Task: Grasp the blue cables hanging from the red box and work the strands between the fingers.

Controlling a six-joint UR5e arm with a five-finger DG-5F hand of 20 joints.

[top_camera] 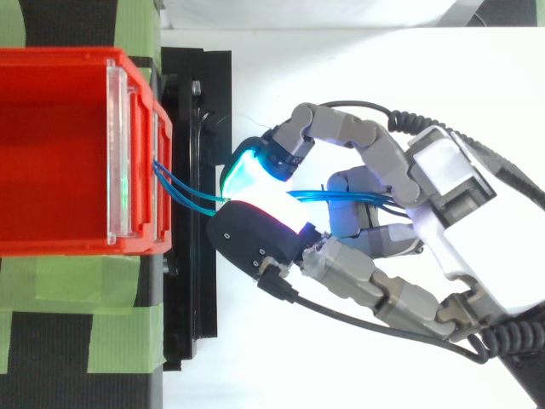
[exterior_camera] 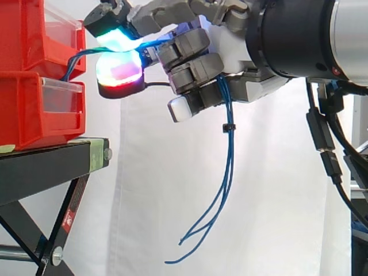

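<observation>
Since the bundle of thin blue cables (exterior_camera: 229, 161) already sits pinched between two glowing fingertip pads (exterior_camera: 118, 68) of the grey-and-white robot hand (top_camera: 443, 187), the grasping part of the task looks done. The working of the strands between the fingers seems to be either under way or left to do; one moment alone cannot settle which.

The hand is closed on the cables. One pad presses from above and one from below, just in front of the bins, while the other fingers curl inward around the strands as they run back toward the palm.

The cables come out at the front of the stacked red plastic bins (exterior_camera: 34, 115), cross the short gap to the pinch, pass through the hand and then hang freely beneath it in front of the white curtain (exterior_camera: 276, 201), their loose ends well below the hand.

- One hand, with two pads doing the pinching.
- Two red bins in the side view, one on top of the other, on one black metal stand (exterior_camera: 46, 167) with green tape (top_camera: 77, 285).
- Two blue strands are clear leaving the bin in the top view (top_camera: 183, 198); below the hand I make out about three loose ends, though the exact count is hard to tell.
- One small black tie (exterior_camera: 228, 126) around the hanging strands
</observation>
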